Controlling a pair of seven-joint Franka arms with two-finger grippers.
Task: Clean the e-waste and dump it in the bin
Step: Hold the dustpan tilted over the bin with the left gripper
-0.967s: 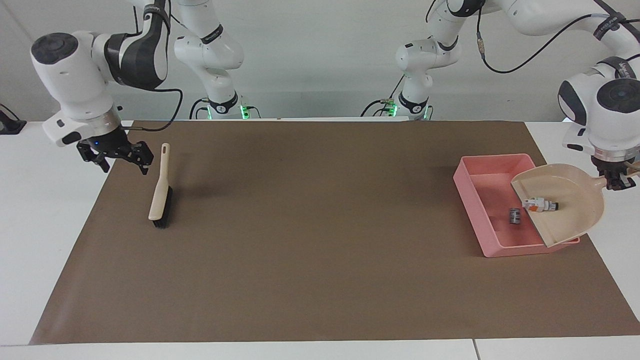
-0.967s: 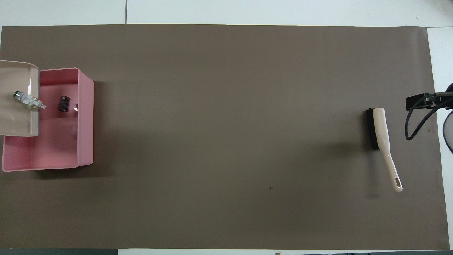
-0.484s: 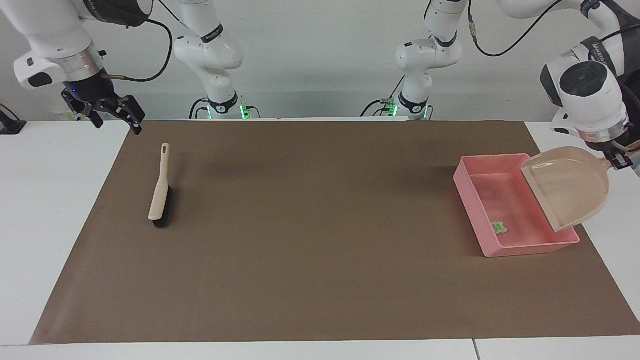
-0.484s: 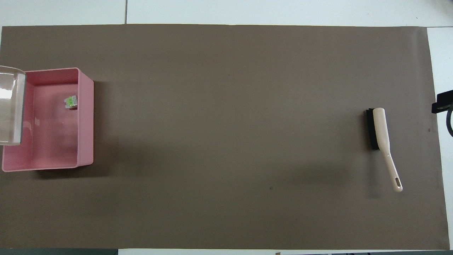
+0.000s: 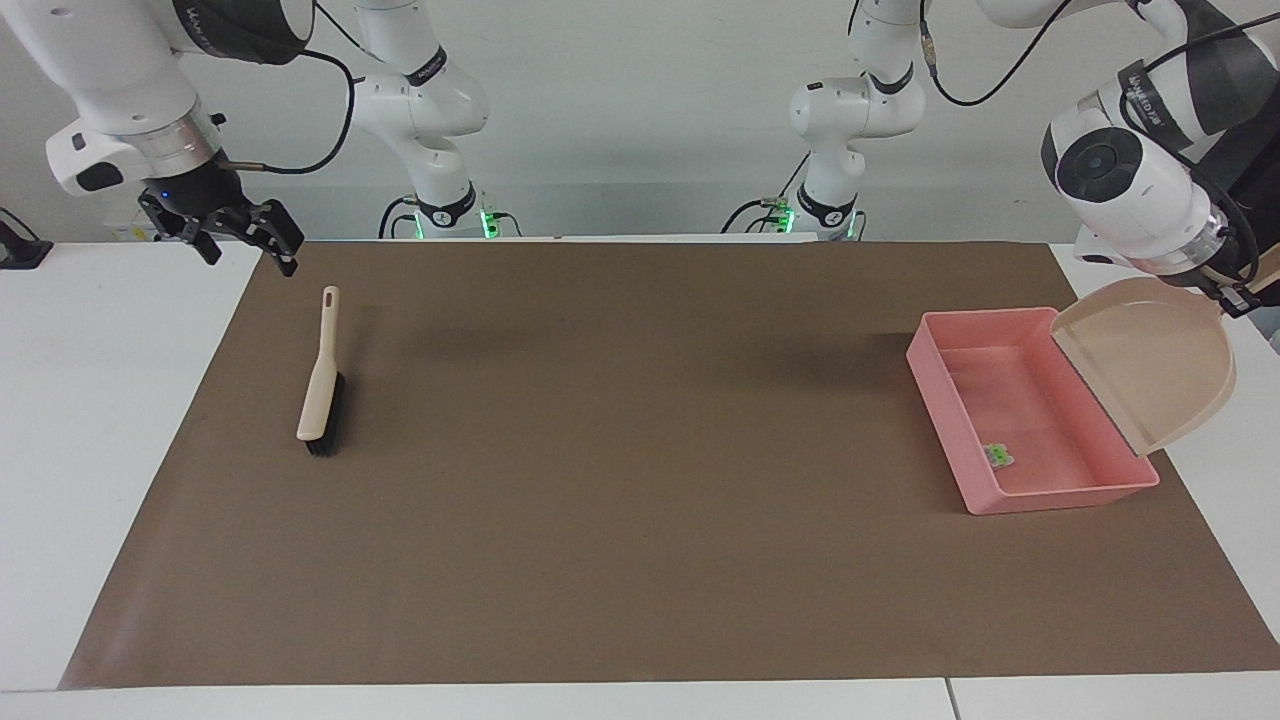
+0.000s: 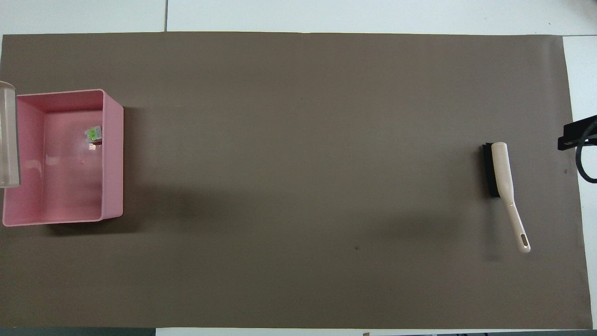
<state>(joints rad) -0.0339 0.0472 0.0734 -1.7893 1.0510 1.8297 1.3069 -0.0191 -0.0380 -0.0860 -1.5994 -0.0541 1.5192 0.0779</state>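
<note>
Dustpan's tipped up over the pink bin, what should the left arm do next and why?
Probably level the dustpan and carry it off the bin to set down: it looks empty, a white-and-green piece lies in the bin, and the left gripper grips its handle.

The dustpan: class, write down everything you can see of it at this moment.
The dustpan is beige, smooth plastic by its look, with a rounded back and a straight front lip. It hangs in the air, tipped steeply with the lip down over the bin's edge at the left arm's end. The left tool holds its handle end. Nothing shows inside it.
</note>
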